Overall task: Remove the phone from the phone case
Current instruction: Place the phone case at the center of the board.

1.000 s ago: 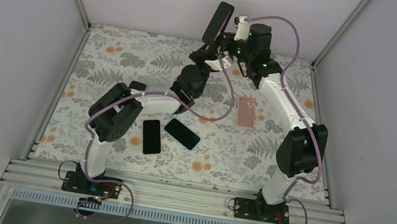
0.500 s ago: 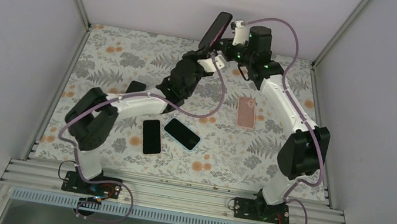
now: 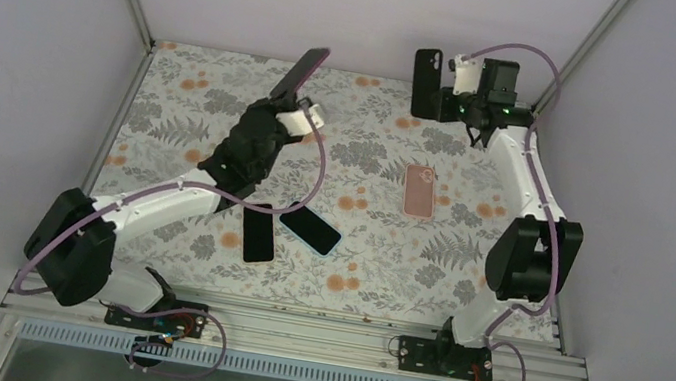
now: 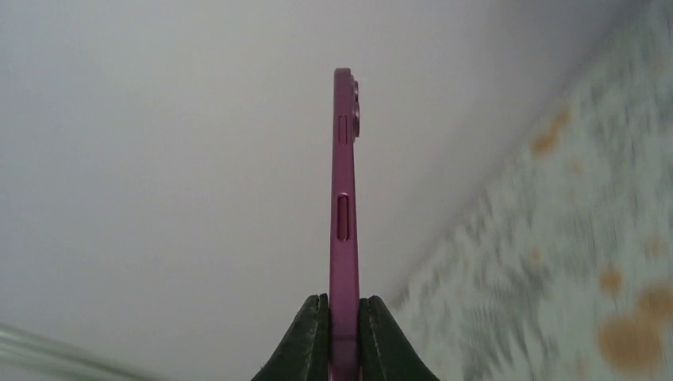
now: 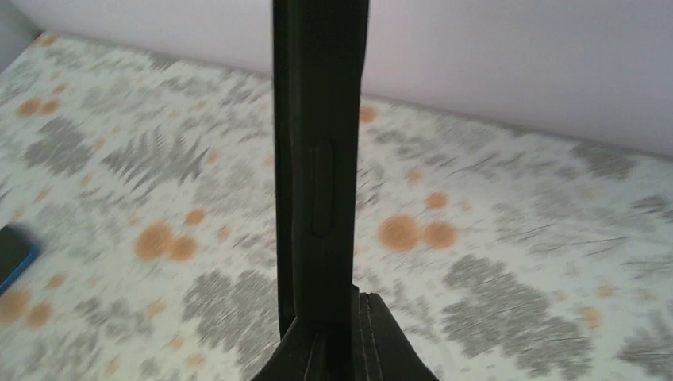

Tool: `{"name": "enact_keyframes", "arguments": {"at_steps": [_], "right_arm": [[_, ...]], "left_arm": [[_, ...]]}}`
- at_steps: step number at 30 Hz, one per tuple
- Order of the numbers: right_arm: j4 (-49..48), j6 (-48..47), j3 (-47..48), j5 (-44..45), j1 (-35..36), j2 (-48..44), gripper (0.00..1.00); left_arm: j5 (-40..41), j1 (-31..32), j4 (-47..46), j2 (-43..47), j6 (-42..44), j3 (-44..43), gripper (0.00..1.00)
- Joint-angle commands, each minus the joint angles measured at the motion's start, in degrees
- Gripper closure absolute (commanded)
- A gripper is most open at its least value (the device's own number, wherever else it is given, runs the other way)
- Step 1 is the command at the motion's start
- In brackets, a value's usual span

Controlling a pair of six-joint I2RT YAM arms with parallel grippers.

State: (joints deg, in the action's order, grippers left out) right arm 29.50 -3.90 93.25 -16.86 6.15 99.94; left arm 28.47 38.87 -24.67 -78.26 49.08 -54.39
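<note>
Left gripper [image 4: 343,302]: jaws closed on the lower end of the phone [image 4: 344,198], raised above the table [image 3: 176,96] and seen edge-on, so its faces are hidden. It is a slim, smooth magenta slab with oval side buttons and a camera bump. Right gripper [image 5: 337,316]: jaws clamped on the phone case [image 5: 317,143], well apart from the phone. The case is matte black and thick-walled, with its top cropped and its interior unseen. The floral tabletop is blurred.

Table [image 3: 176,96]: pink case [image 3: 420,191], black phone [image 3: 258,232], blue phone [image 3: 310,228]

Smooth satin phone [image 4: 344,238], matt black case [image 5: 313,159]
</note>
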Motion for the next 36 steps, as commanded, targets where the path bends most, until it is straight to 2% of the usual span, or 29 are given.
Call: {"name": "enact_keyframes", "arguments": {"at_steps": [1, 7, 14, 17, 21, 29, 30, 33, 36], "right_arm": [[11.2, -5.2, 1.3, -14.6, 1.2, 4.7, 0.97], [15.4, -8.1, -3.5, -19.6, 1.8, 8.9, 0.97], [16.0, -9.9, -9.2, -18.5, 3.6, 13.2, 0.97], [14.6, -9.7, -11.1, -16.8, 3.7, 14.0, 0.97], [13.1, -9.6, -11.8, -12.1, 3.7, 14.8, 0.97], [13.6, -10.4, -10.6, -5.8, 3.8, 15.5, 0.94], [13.7, -10.7, -10.6, -5.3, 3.8, 15.3, 0.92], [14.3, -11.6, -10.7, -4.2, 3.8, 14.3, 0.84], [15.1, -12.4, -10.9, -3.3, 3.8, 13.3, 0.74]], "left_arm": [[3.2, -3.7, -9.0, -2.0, 7.9, 9.9, 0.98], [4.8, -4.4, -13.7, -11.9, 9.3, 10.9, 0.98], [2.5, -4.3, -11.5, -18.3, 7.8, 10.9, 0.98], [-1.3, -3.8, -6.5, -18.3, 6.3, 11.8, 0.97], [-8.8, -3.7, 1.2, -17.0, 5.1, 12.7, 0.91], [-13.4, -3.2, 11.5, -19.0, 4.5, 10.4, 0.9], [-13.5, -3.0, 12.6, -19.3, 4.6, 10.4, 0.83], [-16.0, -2.3, 15.8, -19.2, 4.5, 10.3, 0.57], [-17.9, -1.7, 18.4, -18.6, 4.7, 10.6, 0.4]]}}
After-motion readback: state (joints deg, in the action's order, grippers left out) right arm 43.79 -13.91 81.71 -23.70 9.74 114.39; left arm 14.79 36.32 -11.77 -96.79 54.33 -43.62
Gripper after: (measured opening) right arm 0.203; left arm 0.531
